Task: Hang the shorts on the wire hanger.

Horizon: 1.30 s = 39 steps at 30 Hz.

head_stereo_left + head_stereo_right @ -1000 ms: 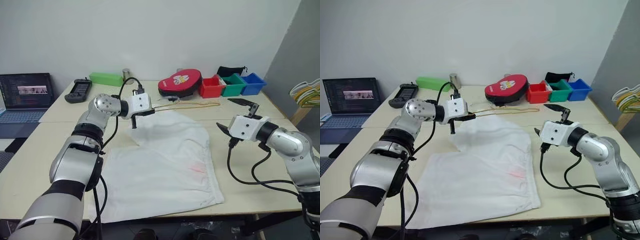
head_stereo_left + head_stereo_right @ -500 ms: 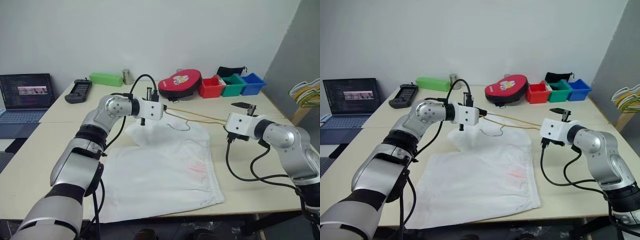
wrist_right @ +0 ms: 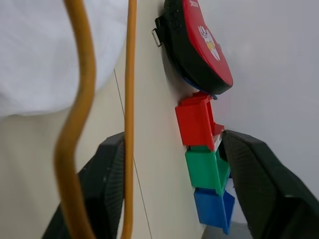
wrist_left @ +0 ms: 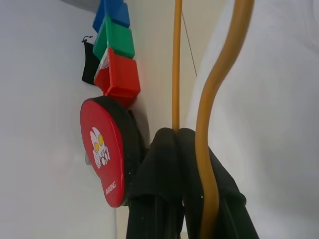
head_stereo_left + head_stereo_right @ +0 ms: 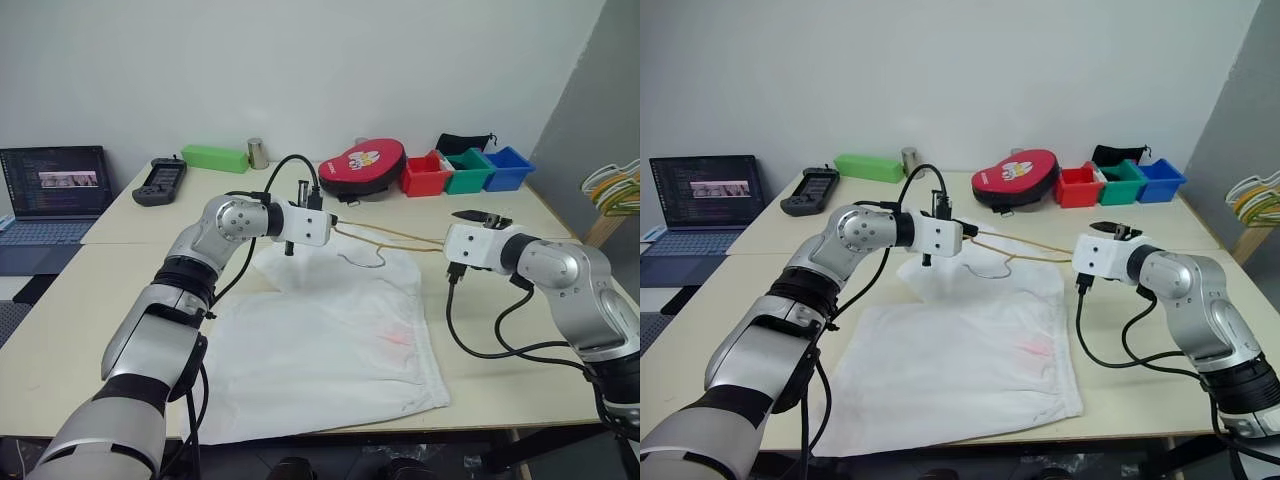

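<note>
Left hand (image 5: 330,226): clamped shut on the hanger (image 5: 385,236), now holding it still over the shorts (image 5: 330,340).
Right hand (image 3: 174,174): half-open, closing around hanger's far end.
Meaning: passing hanger from left hand to right before threading shorts, lying below on counter (image 5: 60,330).

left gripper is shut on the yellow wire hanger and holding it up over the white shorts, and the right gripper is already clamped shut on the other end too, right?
Not quite. The left gripper is shut on the wire hanger above the shorts, but the right gripper isn't clamped: the right wrist view shows its fingers apart, the wire between them.
</note>
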Available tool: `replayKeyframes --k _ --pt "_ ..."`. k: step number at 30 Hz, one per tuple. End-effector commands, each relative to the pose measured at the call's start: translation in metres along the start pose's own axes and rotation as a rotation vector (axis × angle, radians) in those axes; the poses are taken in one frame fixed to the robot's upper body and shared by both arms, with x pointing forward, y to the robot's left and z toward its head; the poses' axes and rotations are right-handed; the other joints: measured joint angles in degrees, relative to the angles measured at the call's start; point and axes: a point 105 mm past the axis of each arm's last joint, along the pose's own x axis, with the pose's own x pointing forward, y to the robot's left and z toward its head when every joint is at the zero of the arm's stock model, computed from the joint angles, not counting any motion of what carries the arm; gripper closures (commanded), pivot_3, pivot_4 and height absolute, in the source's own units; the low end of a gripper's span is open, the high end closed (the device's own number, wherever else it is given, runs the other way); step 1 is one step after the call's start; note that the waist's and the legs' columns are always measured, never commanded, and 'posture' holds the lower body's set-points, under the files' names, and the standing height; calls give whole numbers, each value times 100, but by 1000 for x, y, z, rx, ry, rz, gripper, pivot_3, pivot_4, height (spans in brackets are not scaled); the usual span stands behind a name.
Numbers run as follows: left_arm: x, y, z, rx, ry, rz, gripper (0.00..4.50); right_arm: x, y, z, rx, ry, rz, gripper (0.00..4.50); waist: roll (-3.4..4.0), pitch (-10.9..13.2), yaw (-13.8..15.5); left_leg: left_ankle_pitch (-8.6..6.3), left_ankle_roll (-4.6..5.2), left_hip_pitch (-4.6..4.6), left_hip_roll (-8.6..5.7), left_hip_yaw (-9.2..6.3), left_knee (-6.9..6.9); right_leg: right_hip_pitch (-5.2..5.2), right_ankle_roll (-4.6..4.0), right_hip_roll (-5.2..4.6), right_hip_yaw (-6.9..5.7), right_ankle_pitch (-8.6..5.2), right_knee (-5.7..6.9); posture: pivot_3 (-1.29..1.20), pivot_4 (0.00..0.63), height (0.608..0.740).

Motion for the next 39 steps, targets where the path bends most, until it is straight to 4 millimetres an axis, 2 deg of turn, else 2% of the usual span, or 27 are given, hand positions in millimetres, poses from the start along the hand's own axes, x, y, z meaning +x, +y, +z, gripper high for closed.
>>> replayKeyframes --k 1,8,9,12,17,21,23,29,32,34,36,39 --pt "-2 11 7 27 -15 33 4500 -5 -11 -4 -63 23 -40 2640 0 0 -1 0 0 0 0 0 0 0 0 0 0 0 0 172 0 740" --pt "0 10 7 6 -14 30 4500 -4 -9 -9 -86 32 -39 4339 0 0 -5 0 0 2 0 3 0 1 0 0 0 0 1 167 0 740" --pt "0 11 7 7 -13 30 4500 -4 -9 -9 -86 33 -40 4426 0 0 -5 0 0 2 0 3 0 1 0 0 0 0 1 167 0 740" --pt "0 11 6 9 -13 32 4500 -3 -9 -9 -87 30 -43 4426 0 0 -6 0 0 2 0 4 0 1 0 0 1 0 0 166 0 740" --pt "-1 14 10 -13 -49 48 3576 -2 -5 -7 -64 16 -37 4500 0 0 -7 0 0 2 0 2 0 1 0 0 2 0 1 169 0 740" --pt "-9 26 16 -52 -111 98 2852 -1 -2 -1 -3 -18 -27 4500 -1 -1 -10 0 0 3 1 3 0 2 -1 0 3 0 1 170 0 740" --pt "-14 29 20 -85 -160 97 2324 -2 0 -3 21 -17 -21 4500 -1 -1 -11 0 0 3 1 3 0 2 -1 0 4 0 2 170 0 740" --pt "-29 24 28 -166 -271 10 1106 -4 2 -14 134 8 -12 4500 -1 -2 -10 0 0 3 0 5 0 3 -1 0 -1 0 1 175 0 740" --pt "-38 29 26 -262 -302 19 464 -11 5 -31 256 44 2 4500 -1 -2 -21 0 0 3 0 4 1 4 -1 0 0 0 2 173 0 740" --pt "-44 28 23 -367 -324 17 42 -20 12 -51 362 89 38 4500 -1 -2 -29 0 1 4 0 2 2 5 -1 1 0 0 2 178 0 740" --pt "-48 25 20 -468 -345 25 18 -29 22 -66 498 123 88 4500 0 -3 -35 0 1 6 0 1 2 8 -1 1 0 0 1 177 0 740" --pt "-50 9 22 -655 -391 37 18 -55 53 -85 808 169 249 4500 8 -9 -29 0 2 6 2 -5 2 9 0 0 4 0 0 175 0 740"
